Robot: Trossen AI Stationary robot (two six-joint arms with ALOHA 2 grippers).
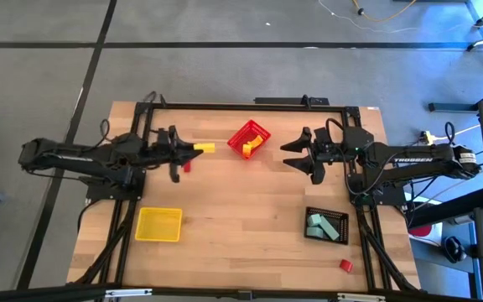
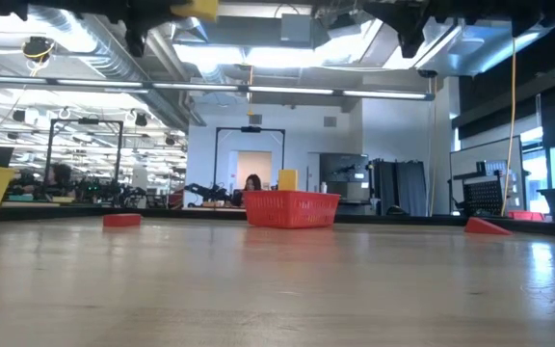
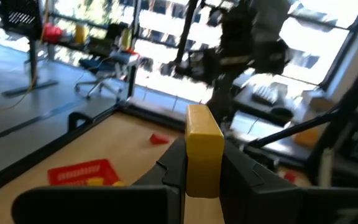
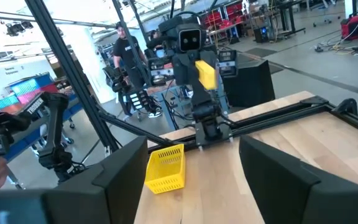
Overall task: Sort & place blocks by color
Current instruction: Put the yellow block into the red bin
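We saw the left gripper (image 1: pixel 193 149) held above the wooden tabletop (image 1: pixel 241 218), its fingers (image 3: pixel 174 163) clamped on a small yellow brick-shaped block (image 1: pixel 205 148). Below that gripper a small red block (image 1: pixel 186 166) lay on the wood. At about three o'clock from the yellow block stood the red slatted plastic bin (image 1: pixel 250 138), with yellow pieces (image 1: pixel 248 150) inside. The yellow plastic bin (image 1: pixel 158 224) sat toward seven o'clock on the tabletop. The right gripper (image 1: pixel 295 153) hovered at three o'clock from the red bin, fingers (image 4: pixel 277 174) spread apart and holding nothing. The black bin (image 1: pixel 326 225) at five o'clock held pale mint green blocks (image 1: pixel 315 225), and a red wedge block (image 1: pixel 345 265) lay just beyond it.
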